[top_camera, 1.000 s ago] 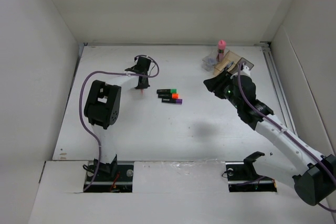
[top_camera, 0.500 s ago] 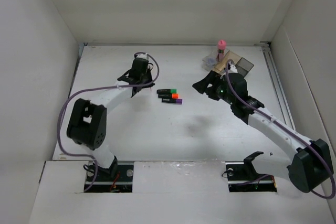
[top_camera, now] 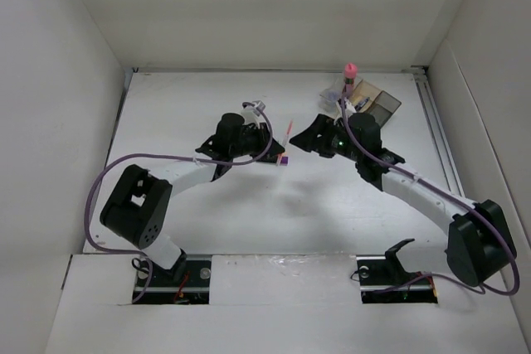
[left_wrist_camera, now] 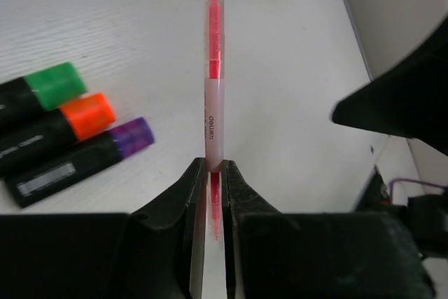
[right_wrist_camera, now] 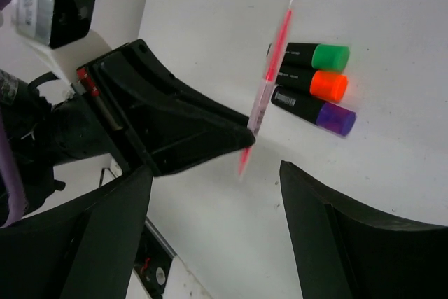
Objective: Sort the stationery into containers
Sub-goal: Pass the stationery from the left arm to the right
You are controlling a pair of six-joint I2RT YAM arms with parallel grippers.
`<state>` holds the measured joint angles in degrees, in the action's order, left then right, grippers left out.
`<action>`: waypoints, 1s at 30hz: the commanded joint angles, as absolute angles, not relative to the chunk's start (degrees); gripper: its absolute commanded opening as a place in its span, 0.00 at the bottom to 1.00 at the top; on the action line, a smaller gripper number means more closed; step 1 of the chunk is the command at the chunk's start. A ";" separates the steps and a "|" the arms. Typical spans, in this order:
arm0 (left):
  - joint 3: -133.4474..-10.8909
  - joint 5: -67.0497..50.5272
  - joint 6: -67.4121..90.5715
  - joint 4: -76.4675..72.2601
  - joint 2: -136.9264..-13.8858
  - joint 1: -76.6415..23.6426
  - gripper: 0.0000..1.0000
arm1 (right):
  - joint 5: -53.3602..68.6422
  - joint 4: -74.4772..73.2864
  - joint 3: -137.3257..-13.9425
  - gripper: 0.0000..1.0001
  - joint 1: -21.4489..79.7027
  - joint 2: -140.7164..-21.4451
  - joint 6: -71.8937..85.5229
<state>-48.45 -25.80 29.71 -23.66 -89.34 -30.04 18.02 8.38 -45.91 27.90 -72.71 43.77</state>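
1. The white table is matt and bare-looking, boxed in by plain white walls at the back and on both sides.
2. Landmark: three black markers lying side by side, with green, orange and purple ends all pointing the same way.
3. The left gripper is pinched tight on the pink-red pen, which it holds off the table just beside the markers' coloured ends.
4. The pen's long axis runs crosswise to the fingers. Its long free end slants up and away from the markers, and its short tip pokes out below the grip.
5. The right gripper is just past the markers' coloured ends, facing the pen with its fingers spread wide and nothing between them.
6. The tray and the pink-capped bottle are well beyond the markers, towards the back wall.
7. Half a second ago the left gripper was on the markers' other side and the right one was nearer the tray. Both have closed in, and the markers have not moved.
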 commanded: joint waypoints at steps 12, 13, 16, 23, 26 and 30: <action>-44.47 -41.57 36.21 -41.84 -88.59 -31.20 0.00 | 15.47 13.36 -46.14 0.70 27.42 -77.60 43.32; -44.47 -42.09 36.21 -42.36 -88.59 -31.20 0.00 | 15.47 13.36 -46.14 0.66 27.42 -78.13 43.33; -44.47 -42.10 36.21 -42.89 -88.59 -31.82 0.00 | 16.17 13.89 -46.76 0.56 27.42 -78.84 43.85; -43.42 -44.56 36.21 -45.53 -89.91 -32.34 0.00 | 15.64 14.94 -47.46 0.21 27.42 -80.95 44.38; -43.42 -45.87 36.21 -45.53 -89.91 -32.34 0.16 | 15.12 14.94 -48.08 0.08 27.42 -81.47 44.91; -43.42 -44.57 34.98 -45.53 -89.22 -32.34 0.47 | 12.31 14.33 -49.39 0.01 26.81 -81.47 45.44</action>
